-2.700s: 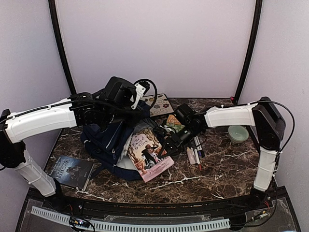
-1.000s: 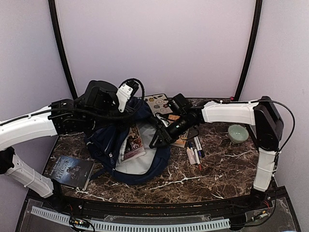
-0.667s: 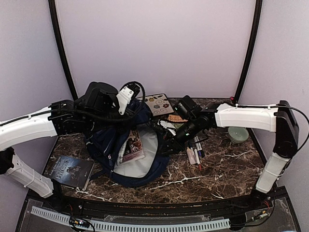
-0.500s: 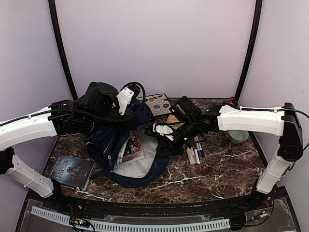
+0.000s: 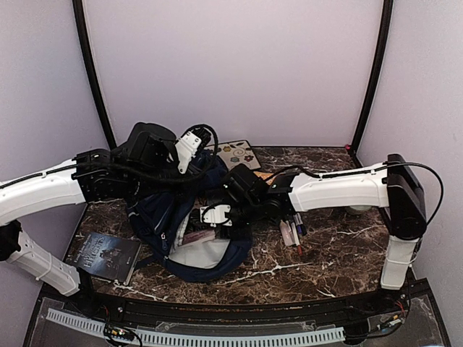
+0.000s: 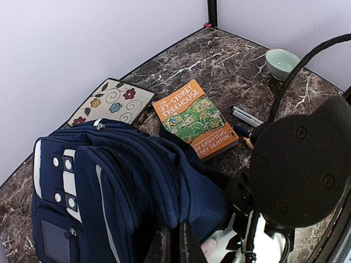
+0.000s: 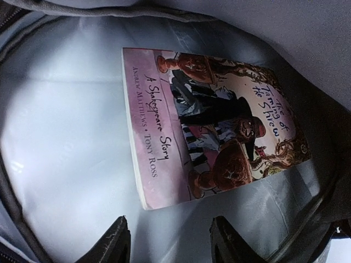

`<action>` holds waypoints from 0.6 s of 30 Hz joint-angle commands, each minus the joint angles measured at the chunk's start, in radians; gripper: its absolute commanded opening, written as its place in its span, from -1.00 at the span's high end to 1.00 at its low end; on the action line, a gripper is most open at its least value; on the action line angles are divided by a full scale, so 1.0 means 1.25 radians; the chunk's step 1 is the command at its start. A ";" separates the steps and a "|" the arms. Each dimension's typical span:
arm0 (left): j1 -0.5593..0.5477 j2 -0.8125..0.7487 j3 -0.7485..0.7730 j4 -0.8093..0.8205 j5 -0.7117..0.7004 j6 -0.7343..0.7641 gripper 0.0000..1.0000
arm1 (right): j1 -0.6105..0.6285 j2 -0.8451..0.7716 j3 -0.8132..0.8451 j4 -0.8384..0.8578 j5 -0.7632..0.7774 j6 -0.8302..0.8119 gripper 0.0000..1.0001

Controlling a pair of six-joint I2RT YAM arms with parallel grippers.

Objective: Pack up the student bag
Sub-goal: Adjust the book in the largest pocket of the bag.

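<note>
The student bag (image 5: 155, 210) is a large navy backpack lying open on the marble table, its pale grey lining (image 7: 66, 137) exposed. My left gripper (image 6: 175, 244) is shut on the navy fabric at the edge of the bag's (image 6: 109, 181) opening and holds it up. My right gripper (image 7: 170, 235) reaches into the opening with its jaws open and nothing between them. Just beyond its fingertips, a pink paperback (image 7: 208, 120) lies flat on the lining. In the top view the right gripper (image 5: 217, 215) hangs over the bag's mouth.
An orange book (image 6: 196, 119) and a floral notebook (image 6: 109, 101) lie behind the bag. Pens (image 5: 293, 228) lie to the bag's right, under the right arm. A green bowl (image 6: 282, 61) stands at the far right. A dark book (image 5: 105, 254) lies at the front left.
The right gripper has swung left from the bag's right rim to inside the opening. The left gripper has kept its hold on the bag's edge.
</note>
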 commanded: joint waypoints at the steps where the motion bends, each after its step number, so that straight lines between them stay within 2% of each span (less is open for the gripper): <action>1: 0.001 -0.046 0.046 0.064 0.016 0.004 1.00 | 0.019 0.033 0.016 0.064 0.037 -0.043 -0.02; 8: 0.001 -0.042 0.051 0.065 0.019 0.010 1.00 | 0.034 0.048 0.017 0.050 -0.014 -0.071 -0.10; 13: 0.001 -0.034 0.061 0.062 0.033 0.013 1.00 | 0.051 0.069 -0.002 0.152 0.066 -0.071 -0.18; 18: 0.001 -0.033 0.073 0.052 0.045 0.013 1.00 | 0.051 0.126 0.025 0.183 0.126 -0.096 -0.06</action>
